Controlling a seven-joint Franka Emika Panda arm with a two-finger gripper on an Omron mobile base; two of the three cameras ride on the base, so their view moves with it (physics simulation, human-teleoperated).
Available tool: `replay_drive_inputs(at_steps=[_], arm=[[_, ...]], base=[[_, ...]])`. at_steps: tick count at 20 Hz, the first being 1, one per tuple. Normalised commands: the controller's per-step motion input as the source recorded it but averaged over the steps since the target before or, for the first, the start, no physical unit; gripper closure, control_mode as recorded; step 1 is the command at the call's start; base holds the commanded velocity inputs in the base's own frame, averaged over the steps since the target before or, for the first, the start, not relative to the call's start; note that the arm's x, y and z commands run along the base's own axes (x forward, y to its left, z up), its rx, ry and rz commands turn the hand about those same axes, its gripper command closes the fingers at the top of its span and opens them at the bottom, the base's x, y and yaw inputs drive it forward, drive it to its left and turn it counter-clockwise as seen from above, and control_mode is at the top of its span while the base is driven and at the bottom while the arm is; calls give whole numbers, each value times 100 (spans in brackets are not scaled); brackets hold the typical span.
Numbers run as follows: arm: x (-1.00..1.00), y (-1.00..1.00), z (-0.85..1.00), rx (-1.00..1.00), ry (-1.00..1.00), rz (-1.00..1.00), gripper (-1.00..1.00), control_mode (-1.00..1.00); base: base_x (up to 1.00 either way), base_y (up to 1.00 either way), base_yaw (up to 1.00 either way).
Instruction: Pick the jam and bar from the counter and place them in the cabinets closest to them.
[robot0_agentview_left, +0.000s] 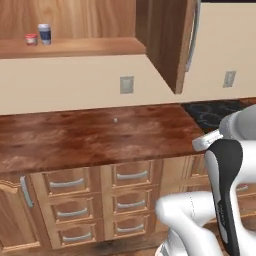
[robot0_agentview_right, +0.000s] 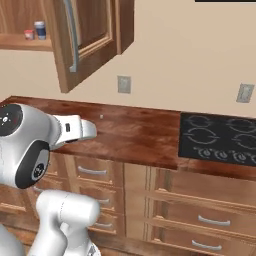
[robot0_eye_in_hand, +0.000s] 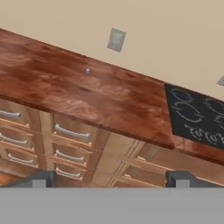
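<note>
Hand view has the claw (robot0_eye_in_hand: 110, 178) low at its bottom edge, its two dark fingertips (robot0_eye_in_hand: 41, 178) standing far apart with nothing between them, looking across the counter (robot0_eye_in_hand: 78, 94) toward the cooktop (robot0_eye_in_hand: 199, 116) at the counter's far right end.

Outward from there, the jam (robot0_agentview_left: 31, 38) already sits on the shelf of the open cabinet (robot0_agentview_left: 70, 47), near that shelf's left end, just beside a blue-grey cup (robot0_agentview_left: 44, 33). By my reading, that half of the task is finished.

I can't make out the bar anywhere; a tiny pale speck (robot0_agentview_left: 115, 120) near the counter's back edge is too small to name.

So the jam lies well above the claw and off to its left, well apart from it, and the bar remains to be found and shelved.
</note>
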Motion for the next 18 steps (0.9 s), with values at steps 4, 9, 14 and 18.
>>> replay_drive_inputs(at_steps=[4, 9, 14, 18], arm=[[0, 0, 0, 0, 0, 0, -100, 100], [0, 0, 0, 0, 0, 0, -100, 100], [0, 0, 0, 0, 0, 0, -100, 100], [0, 0, 0, 0, 0, 0, -100, 100]], base=[[-17, -98, 0], [-21, -97, -1], [-21, -95, -2], [-19, -93, -2]])
